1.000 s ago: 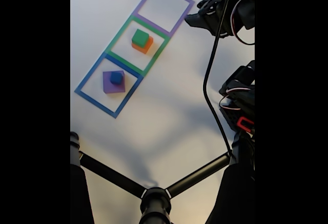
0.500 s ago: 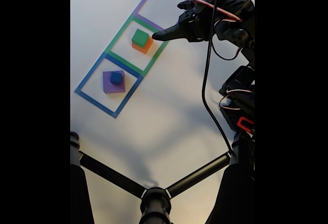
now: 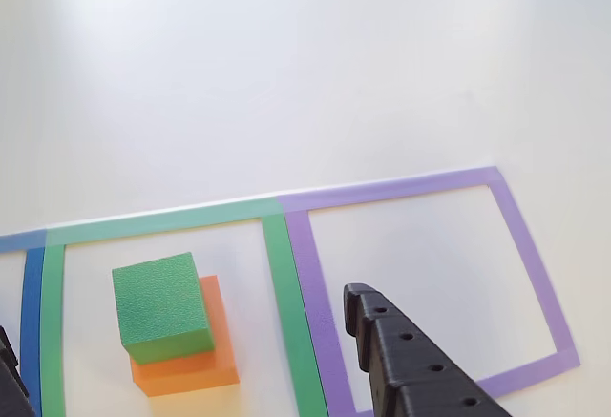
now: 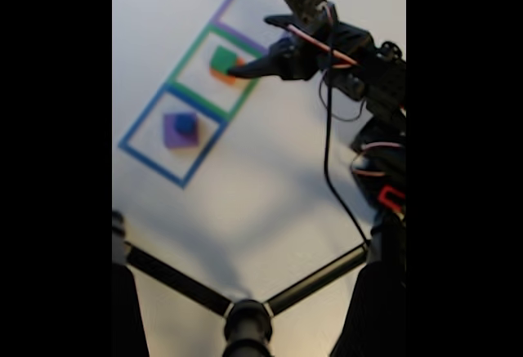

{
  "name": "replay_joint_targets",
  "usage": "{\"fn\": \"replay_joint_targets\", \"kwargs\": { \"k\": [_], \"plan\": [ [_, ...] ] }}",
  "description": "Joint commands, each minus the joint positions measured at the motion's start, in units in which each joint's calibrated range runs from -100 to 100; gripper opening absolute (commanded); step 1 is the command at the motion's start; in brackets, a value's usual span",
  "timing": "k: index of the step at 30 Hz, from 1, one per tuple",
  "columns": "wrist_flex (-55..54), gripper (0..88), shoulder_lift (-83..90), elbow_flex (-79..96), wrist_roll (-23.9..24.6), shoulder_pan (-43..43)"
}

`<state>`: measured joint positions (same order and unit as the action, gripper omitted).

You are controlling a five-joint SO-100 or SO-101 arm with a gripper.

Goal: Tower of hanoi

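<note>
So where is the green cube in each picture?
Other view: the green cube is at lower left, on top of the orange block.
Fixed view: the green cube is at upper middle, just left of the claw.
Shared landmark: the green tape square around it.

Gripper (image 4: 245, 67) — jaws parted, outstretched

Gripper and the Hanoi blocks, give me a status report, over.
Gripper open, beside green cube. Green cube sits on orange block in green tape square. Blue cube on purple slab. Nothing blocking.
</note>
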<state>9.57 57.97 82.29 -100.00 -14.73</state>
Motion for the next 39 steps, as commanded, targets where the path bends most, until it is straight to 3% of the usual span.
{"fn": "replay_joint_targets", "kwargs": {
  "k": [1, 15, 28, 39],
  "plan": [
    [-13.1, 43.7, -5.7, 2.8, 0.0, 1.3],
    [-44.3, 43.6, -32.2, 3.8, 0.0, 4.3],
    [-57.1, 41.8, -49.2, 0.4, 0.0, 7.2],
    [-61.1, 41.0, -55.0, -1.9, 0.0, 9.8]
  ]
}}
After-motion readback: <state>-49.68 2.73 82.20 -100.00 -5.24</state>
